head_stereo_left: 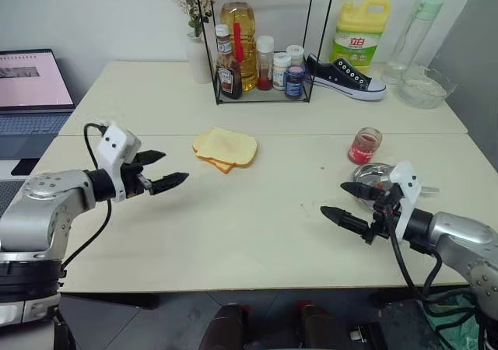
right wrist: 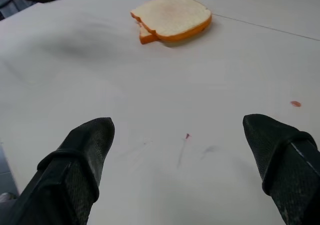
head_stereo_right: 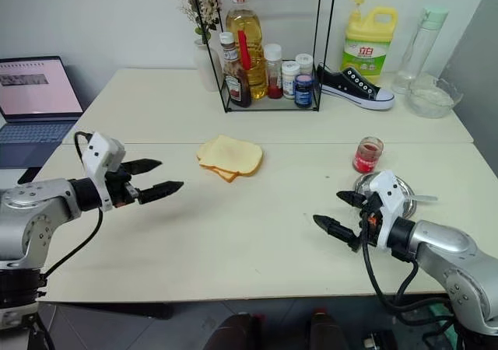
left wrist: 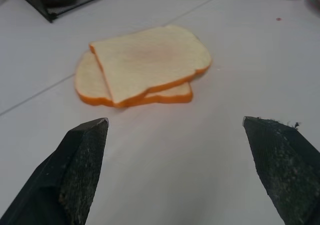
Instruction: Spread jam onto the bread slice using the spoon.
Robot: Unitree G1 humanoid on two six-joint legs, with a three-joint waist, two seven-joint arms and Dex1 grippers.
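Pale yellow bread slice [head_stereo_left: 231,145] mid-table, left end effector [head_stereo_left: 164,170] apart, right end effector [head_stereo_left: 345,203] apart

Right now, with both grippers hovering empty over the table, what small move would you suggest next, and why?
Probably move the right gripper toward the steel dish, where the spoon handle sticks out. Both it and the left gripper are open and hold nothing, the bread slice is bare, and the jam sits just beyond the dish.

Silver arms, white wrist housings, black jaws — looping black cables
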